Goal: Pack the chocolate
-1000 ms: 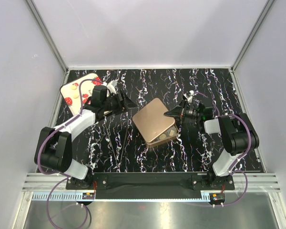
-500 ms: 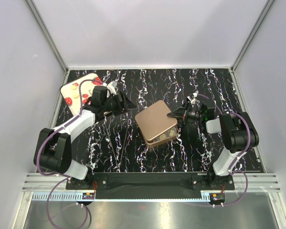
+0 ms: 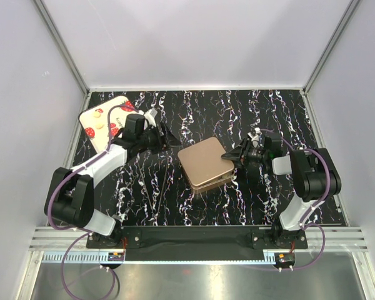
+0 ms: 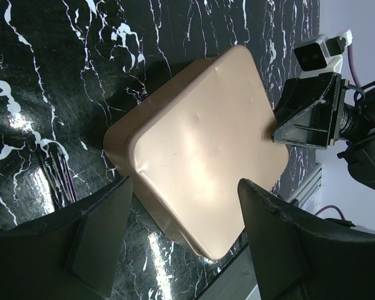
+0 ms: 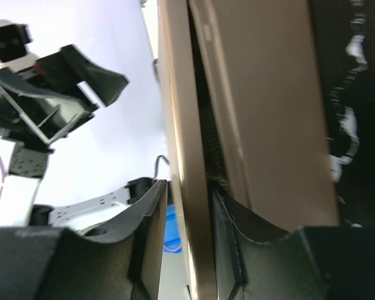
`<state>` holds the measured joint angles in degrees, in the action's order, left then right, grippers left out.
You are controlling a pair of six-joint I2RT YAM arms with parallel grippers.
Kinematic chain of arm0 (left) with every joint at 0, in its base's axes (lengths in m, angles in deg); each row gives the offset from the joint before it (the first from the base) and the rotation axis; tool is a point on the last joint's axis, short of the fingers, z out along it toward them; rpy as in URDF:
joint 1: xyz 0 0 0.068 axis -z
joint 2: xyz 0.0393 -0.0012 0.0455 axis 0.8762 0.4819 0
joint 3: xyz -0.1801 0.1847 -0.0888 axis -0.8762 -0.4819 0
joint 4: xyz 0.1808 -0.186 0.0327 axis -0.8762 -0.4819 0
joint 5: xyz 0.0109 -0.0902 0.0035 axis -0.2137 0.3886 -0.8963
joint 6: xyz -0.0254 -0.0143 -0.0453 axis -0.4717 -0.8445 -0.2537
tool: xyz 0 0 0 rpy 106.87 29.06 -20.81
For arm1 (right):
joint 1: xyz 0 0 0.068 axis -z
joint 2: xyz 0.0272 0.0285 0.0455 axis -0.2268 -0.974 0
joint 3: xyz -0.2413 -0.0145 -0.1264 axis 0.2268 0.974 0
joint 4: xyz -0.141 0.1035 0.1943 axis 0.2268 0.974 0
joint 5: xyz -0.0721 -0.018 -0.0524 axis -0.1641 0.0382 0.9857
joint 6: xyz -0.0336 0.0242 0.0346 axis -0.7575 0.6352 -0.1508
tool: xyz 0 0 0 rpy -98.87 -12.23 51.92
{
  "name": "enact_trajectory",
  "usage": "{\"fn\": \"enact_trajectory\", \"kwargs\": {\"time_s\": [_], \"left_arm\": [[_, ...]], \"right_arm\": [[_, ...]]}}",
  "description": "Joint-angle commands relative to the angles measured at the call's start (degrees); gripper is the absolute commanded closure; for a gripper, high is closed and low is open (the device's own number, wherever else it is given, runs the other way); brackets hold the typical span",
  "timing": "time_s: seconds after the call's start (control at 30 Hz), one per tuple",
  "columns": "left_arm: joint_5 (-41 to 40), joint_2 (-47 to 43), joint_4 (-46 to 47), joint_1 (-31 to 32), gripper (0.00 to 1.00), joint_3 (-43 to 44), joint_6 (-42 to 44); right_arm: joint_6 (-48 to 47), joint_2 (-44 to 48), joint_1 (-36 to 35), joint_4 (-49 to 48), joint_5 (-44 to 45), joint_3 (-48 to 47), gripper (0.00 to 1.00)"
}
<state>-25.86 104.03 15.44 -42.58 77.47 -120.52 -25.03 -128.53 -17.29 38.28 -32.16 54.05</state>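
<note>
A gold tin (image 3: 204,164) sits mid-table with its lid (image 4: 206,137) lying over it; any chocolate inside is hidden. My right gripper (image 3: 229,155) is opening around the lid's right edge, one finger above and one below the rim (image 5: 181,125), with the tin's base (image 5: 269,106) beside it. My left gripper (image 3: 169,140) is open and empty, just off the tin's far-left corner; its fingers (image 4: 106,231) frame the lid without touching it. Two small cream chocolates (image 3: 100,119) lie on a cream tray (image 3: 111,102) with red strawberry prints at the far left.
The strawberry tray lies behind the left arm, against the left wall. The black marbled tabletop (image 3: 194,200) is bounded by white walls at left, back and right. The right gripper's body (image 4: 309,112) shows at the tin's far edge in the left wrist view.
The lid has come down over the tin; the open near-right corner that showed candies is now covered. My right gripper sank with it. My left gripper barely moved.
</note>
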Motion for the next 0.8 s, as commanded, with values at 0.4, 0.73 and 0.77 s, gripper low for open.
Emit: {"fn": "enact_trajectory", "kwargs": {"time_s": [0.4,0.73,0.77], "left_arm": [[-4.9,2.2,-3.3,3.4,0.28,3.1,1.6],[-3.9,3.1,-1.6,4.2,0.29,3.2,1.5],[-3.9,3.2,-1.6,4.2,0.29,3.2,1.5]], "right_arm": [[-14.7,7.6,1.0,20.9,8.7,-3.4,0.57],[-22.2,13.2,1.0,38.6,19.6,-6.4,0.57],[-22.8,13.7,1.0,40.0,20.6,-6.8,0.58]]}}
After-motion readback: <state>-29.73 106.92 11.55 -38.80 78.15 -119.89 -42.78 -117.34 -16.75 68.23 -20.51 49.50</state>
